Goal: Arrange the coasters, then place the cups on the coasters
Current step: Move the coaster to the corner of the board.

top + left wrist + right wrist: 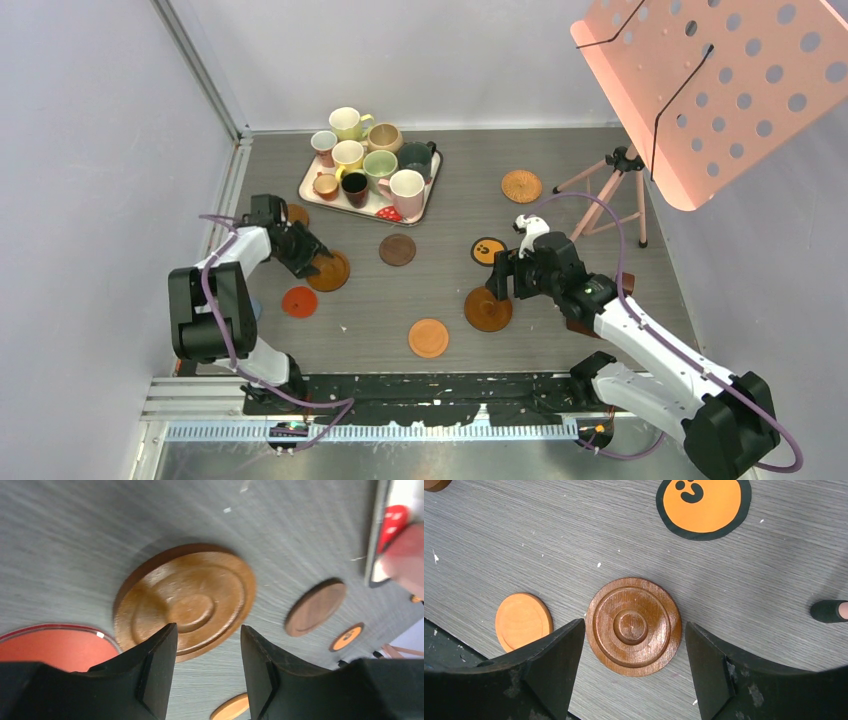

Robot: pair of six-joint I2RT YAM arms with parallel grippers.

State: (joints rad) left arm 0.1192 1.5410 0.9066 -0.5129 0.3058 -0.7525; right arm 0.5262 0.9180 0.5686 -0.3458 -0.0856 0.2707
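Several cups (368,165) stand together on the white tray (305,188) at the back. Coasters lie scattered over the grey table. My left gripper (318,262) is open just beside a brown rimmed coaster (330,271). In the left wrist view that coaster (185,600) lies just ahead of the open gripper (208,630), whose left fingertip overlaps its near edge. My right gripper (497,290) hovers open over another brown rimmed coaster (488,310). From the right wrist this coaster (634,626) sits between the wide jaws, touching neither.
Other coasters: red (299,301), orange (428,338), dark brown (397,249), black with orange face (488,250), wicker (521,186). A small tripod (615,185) and a pink perforated board (720,90) stand at the right. Walls close in at left and back.
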